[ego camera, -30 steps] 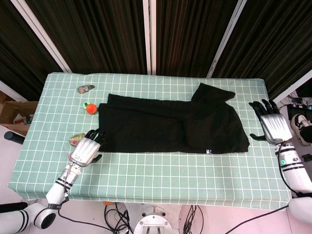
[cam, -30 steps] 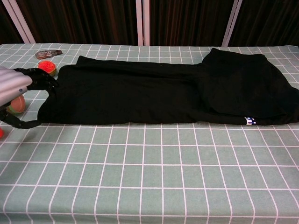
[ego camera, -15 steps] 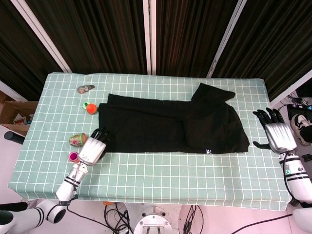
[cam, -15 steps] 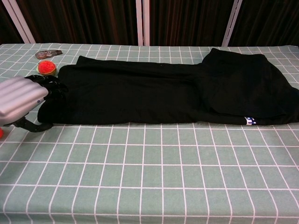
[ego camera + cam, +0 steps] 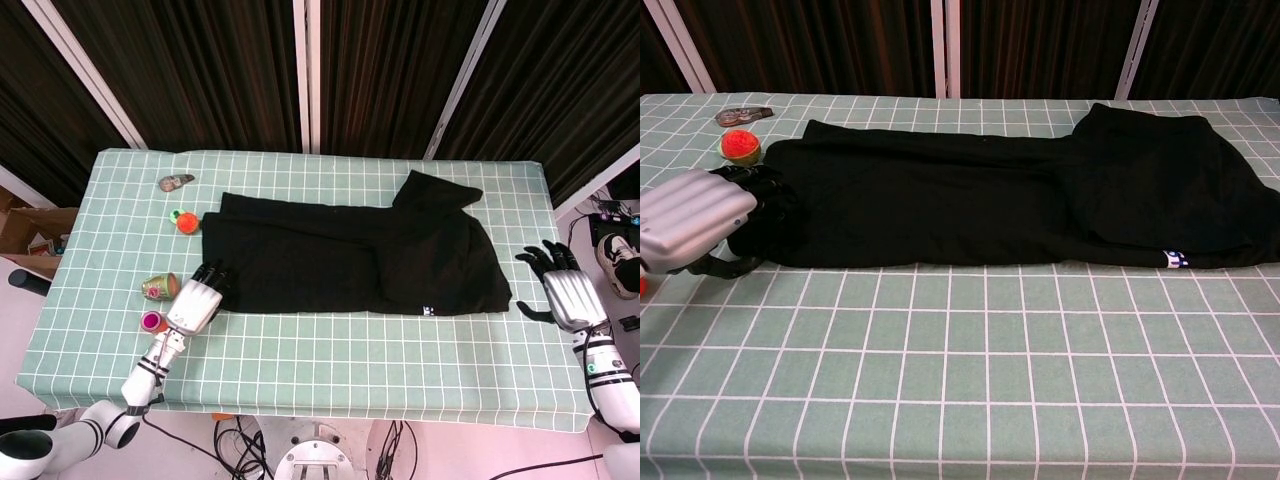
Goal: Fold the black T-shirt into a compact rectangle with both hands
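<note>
Now at near-left corner of black T-shirt (image 5: 350,255) w/ left hand (image 5: 194,303), fingers touching the hem edge; can't tell if cloth is pinched yet. Moved down at that corner vs 1 s ago — looks like prep for grabbing that end & folding across. Shirt lying mid-table, long strip, already part-folded. Right hand (image 5: 568,297) over right table edge, fingers spread, holding nothing; sat farther from front edge before.

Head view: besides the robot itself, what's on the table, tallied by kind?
T-shirt: 1
Grey object at the far left corner: 1
Orange ball: 1
Small cup-like toys, one green and one pink: 2
Total: 5
</note>
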